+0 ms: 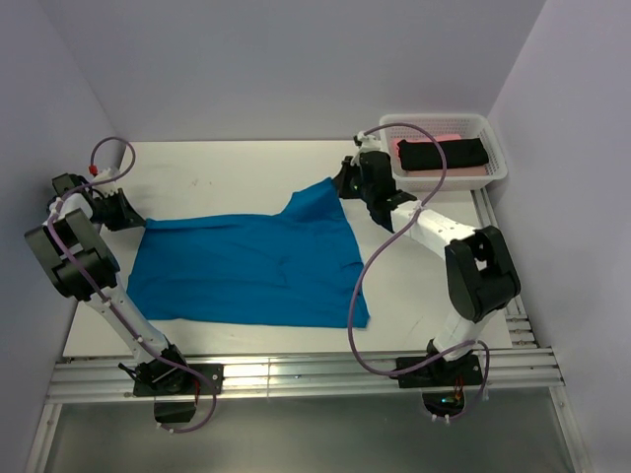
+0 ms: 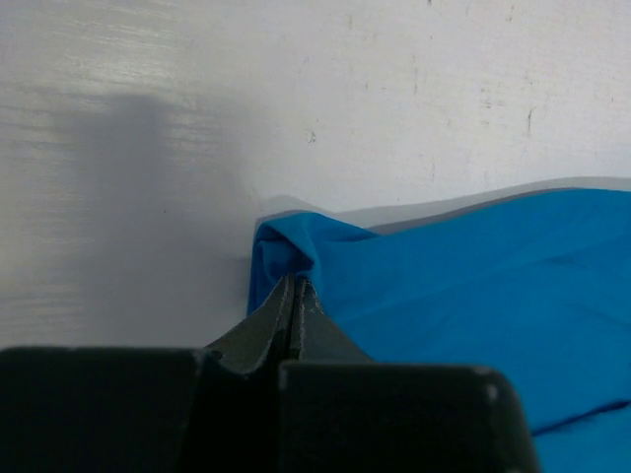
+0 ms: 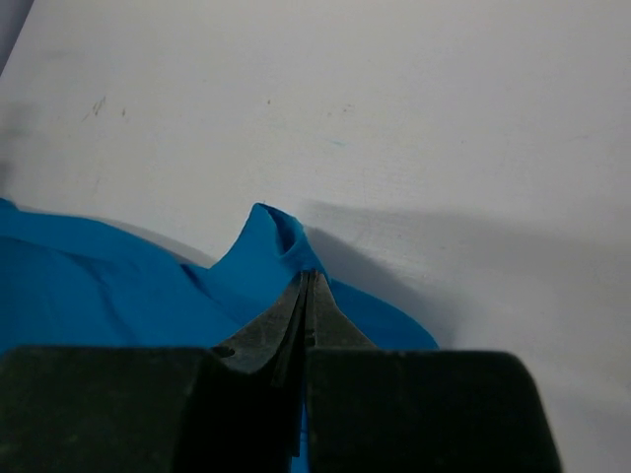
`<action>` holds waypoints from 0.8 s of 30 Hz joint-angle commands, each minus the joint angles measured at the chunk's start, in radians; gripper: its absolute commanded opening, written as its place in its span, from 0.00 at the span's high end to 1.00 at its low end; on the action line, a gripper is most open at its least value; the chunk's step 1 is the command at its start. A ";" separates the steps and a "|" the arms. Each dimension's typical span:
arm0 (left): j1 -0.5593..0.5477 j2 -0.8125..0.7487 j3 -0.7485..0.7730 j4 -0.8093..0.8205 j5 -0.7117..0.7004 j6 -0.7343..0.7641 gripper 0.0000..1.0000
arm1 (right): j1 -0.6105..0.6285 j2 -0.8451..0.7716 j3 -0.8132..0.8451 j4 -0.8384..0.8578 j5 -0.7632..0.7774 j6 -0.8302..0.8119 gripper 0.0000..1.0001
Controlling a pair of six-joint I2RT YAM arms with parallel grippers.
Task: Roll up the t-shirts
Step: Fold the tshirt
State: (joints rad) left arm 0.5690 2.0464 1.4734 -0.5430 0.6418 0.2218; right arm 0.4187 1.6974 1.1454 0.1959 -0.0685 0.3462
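Pincers [image 2: 296,285] [image 3: 309,277] tight on blue t-shirt [image 1: 246,271]

Both arms are built of white links and bulky black joint housings: the left arm [image 1: 110,298] and the right arm [image 1: 430,226]. A mauve cable [image 1: 351,325] loops along each. Dark grey fingers [image 2: 264,333] taper to thin tips.

Three t-shirts — one blue shirt [image 1: 246,271], one black shirt [image 1: 444,154], one pink shirt [image 1: 434,136]; one basket [image 1: 499,168]; one table [image 1: 227,168]; two arms [image 1: 473,271] — each with one gripper: left gripper [image 1: 138,220], right gripper [image 1: 338,185].
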 commanded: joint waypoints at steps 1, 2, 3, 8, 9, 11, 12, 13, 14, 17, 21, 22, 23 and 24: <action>0.005 -0.060 -0.007 0.005 0.021 0.019 1.00 | -0.008 -0.071 -0.030 0.049 0.015 -0.012 1.00; 0.005 -0.060 -0.007 0.005 0.019 0.019 1.00 | -0.006 -0.079 -0.047 0.051 0.025 -0.012 1.00; 0.006 -0.060 -0.007 0.005 0.018 0.019 1.00 | -0.008 -0.084 -0.055 0.053 0.033 -0.012 1.00; 0.008 -0.061 -0.005 0.005 0.019 0.021 1.00 | -0.011 -0.114 -0.088 0.043 0.055 -0.022 1.00; 0.008 -0.063 -0.005 0.003 0.019 0.022 1.00 | -0.012 -0.117 -0.093 0.043 0.053 -0.023 1.00; 0.009 -0.063 -0.005 0.003 0.019 0.024 1.00 | -0.012 -0.130 -0.102 0.045 0.050 -0.023 1.00; 0.009 -0.063 -0.007 0.002 0.021 0.024 0.99 | -0.014 -0.134 -0.107 0.048 0.049 -0.026 1.00; 0.009 -0.065 -0.008 0.003 0.019 0.028 1.00 | -0.014 -0.142 -0.110 0.050 0.045 -0.026 1.00; 0.011 -0.066 -0.012 0.002 0.021 0.030 1.00 | -0.012 -0.146 -0.118 0.050 0.044 -0.026 1.00; 0.014 -0.075 -0.027 0.003 0.025 0.034 1.00 | -0.012 -0.165 -0.136 0.057 0.038 -0.027 1.00; 0.020 -0.091 -0.041 0.003 0.041 0.044 1.00 | -0.014 -0.186 -0.161 0.068 0.030 -0.027 1.00; 0.023 -0.092 -0.042 0.003 0.042 0.044 1.00 | -0.014 -0.197 -0.168 0.069 0.029 -0.027 1.00; 0.025 -0.095 -0.047 0.003 0.044 0.044 1.00 | -0.014 -0.200 -0.173 0.071 0.027 -0.029 1.00; 0.028 -0.097 -0.048 0.005 0.045 0.047 1.00 | -0.012 -0.203 -0.177 0.073 0.027 -0.029 1.00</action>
State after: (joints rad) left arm 0.5842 2.0148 1.4342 -0.5423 0.6521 0.2443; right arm 0.4118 1.5410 0.9855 0.2176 -0.0460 0.3378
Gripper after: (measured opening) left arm 0.012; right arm 0.007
